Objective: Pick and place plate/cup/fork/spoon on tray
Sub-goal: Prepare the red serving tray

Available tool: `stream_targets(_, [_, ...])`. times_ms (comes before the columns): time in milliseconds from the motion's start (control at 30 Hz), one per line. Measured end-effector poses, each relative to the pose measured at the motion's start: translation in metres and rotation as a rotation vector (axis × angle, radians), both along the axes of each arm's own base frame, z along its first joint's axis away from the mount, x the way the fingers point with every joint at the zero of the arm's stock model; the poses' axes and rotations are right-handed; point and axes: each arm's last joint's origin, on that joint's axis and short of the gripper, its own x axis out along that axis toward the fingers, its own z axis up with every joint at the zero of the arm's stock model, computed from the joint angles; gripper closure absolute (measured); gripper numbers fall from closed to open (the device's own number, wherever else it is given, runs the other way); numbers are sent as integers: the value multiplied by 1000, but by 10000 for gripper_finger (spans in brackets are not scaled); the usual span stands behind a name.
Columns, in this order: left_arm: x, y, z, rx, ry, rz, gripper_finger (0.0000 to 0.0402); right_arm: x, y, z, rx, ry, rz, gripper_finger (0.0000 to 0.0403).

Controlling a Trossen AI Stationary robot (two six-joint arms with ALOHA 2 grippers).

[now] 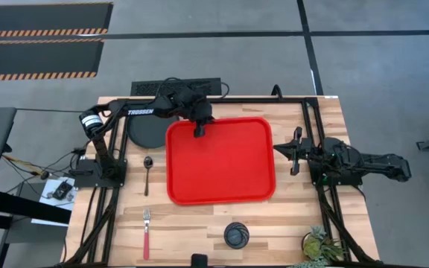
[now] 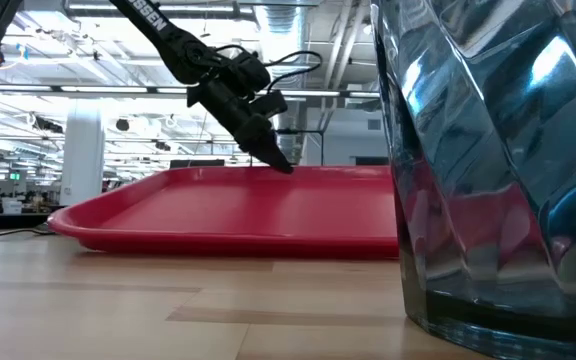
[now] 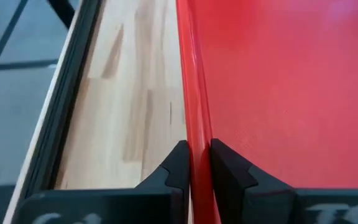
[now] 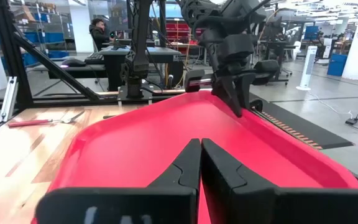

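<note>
Pale wooden desk [image 1: 289, 216], red tray [image 1: 229, 171] in the middle. Left hand [image 1: 198, 131] is clamped on the tray's far rim. Right hand [image 1: 295, 151], fingers together, waits beside the tray. Plate [image 1: 146, 132], spoon [image 1: 148, 173], fork [image 1: 146, 232] and cup [image 1: 236, 235] lie off the tray.

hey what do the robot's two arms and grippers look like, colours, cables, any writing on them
Both arms are dark, nearly black, jointed tubes. The left arm bears white TROSSEN lettering, a white-banded joint and loose black cables looping near its wrist. Left gripper and right gripper each have two dark, angular, stepped fingers.
</note>
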Motion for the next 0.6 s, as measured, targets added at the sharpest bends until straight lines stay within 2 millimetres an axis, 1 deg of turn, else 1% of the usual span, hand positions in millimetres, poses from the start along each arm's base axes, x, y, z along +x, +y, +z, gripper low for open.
stream_targets(100, [6, 5, -2, 16, -56, -15, 375, 0, 0, 0, 0, 0, 0, 365])
stream_targets(167, [10, 8, -8, 6, -80, -30, 375, 0, 0, 0, 0, 0, 0, 365])
stream_targets(200, [13, 10, -12, 0, -84, -28, 375, 0, 0, 0, 0, 0, 0, 365])
stream_targets(267, [16, 12, -25, -48, -52, -26, 375, 0, 0, 0, 0, 0, 2, 365])
stream_targets(367, [23, 14, -39, -66, -41, -31, 375, 0, 0, 0, 0, 0, 2, 365])
stream_targets(500, [27, 15, -48, -80, -48, -33, 375, 0, 0, 0, 0, 0, 0, 365])
stream_targets(600, [26, 17, -49, -100, -44, -17, 375, 0, 0, 0, 0, 0, 1, 365])
